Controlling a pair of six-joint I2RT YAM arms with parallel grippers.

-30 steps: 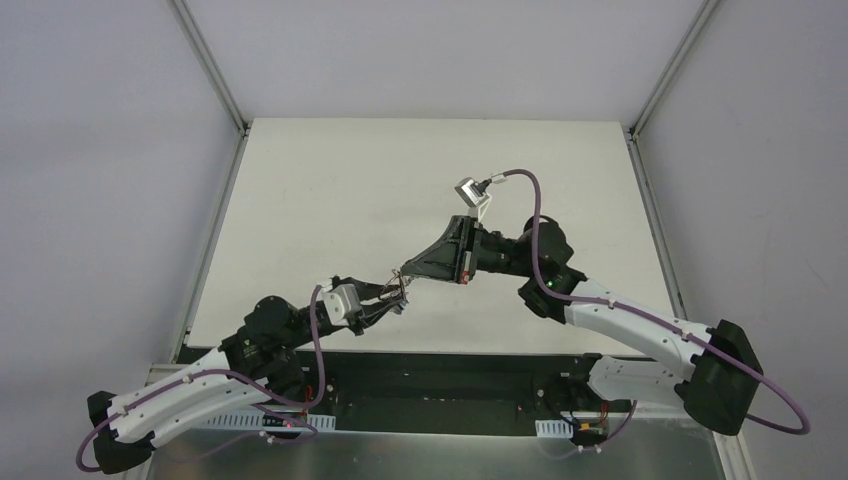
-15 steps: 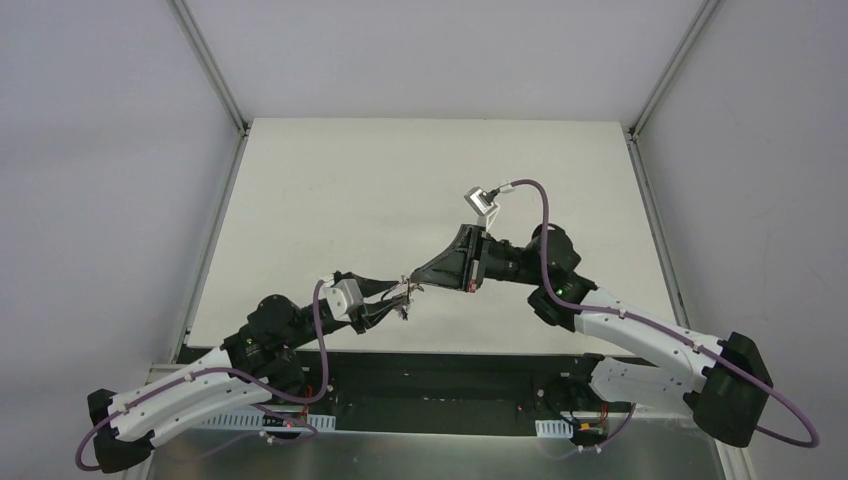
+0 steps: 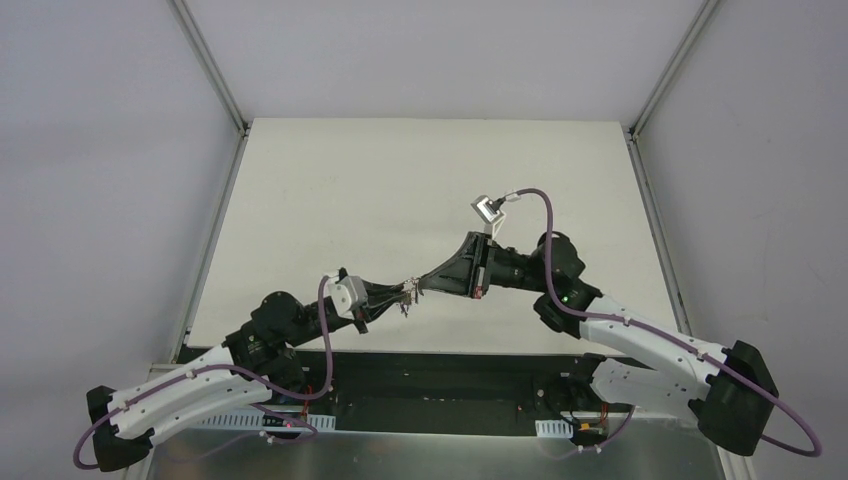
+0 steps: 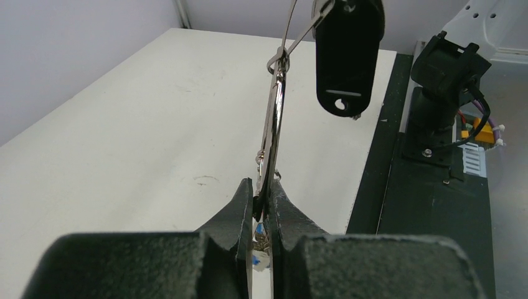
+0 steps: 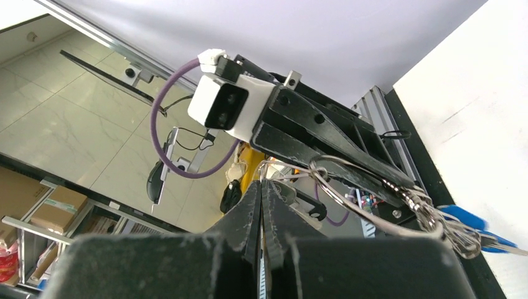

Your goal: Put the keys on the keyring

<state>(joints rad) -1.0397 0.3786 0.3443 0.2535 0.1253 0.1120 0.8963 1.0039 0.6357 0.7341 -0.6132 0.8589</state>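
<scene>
My two grippers meet tip to tip above the near middle of the white table. The left gripper is shut on the keyring, a silver ring seen edge-on rising from its jaws. A blue key head shows between the fingers behind the pinch. In the right wrist view the keyring curves from my right gripper down to small links and the blue key by the left fingers. The right gripper is shut on a thin wire loop linked to the ring's upper end.
A black strip with the arm bases runs along the table's near edge. Metal frame rails border the table at left and right. The left wrist camera and its purple cable hang close in front of my right fingers.
The left gripper's jaws have closed on the ring. The right arm has moved slightly down and to the right, and the left arm has hardly moved, so the meeting point hardly shifted.
</scene>
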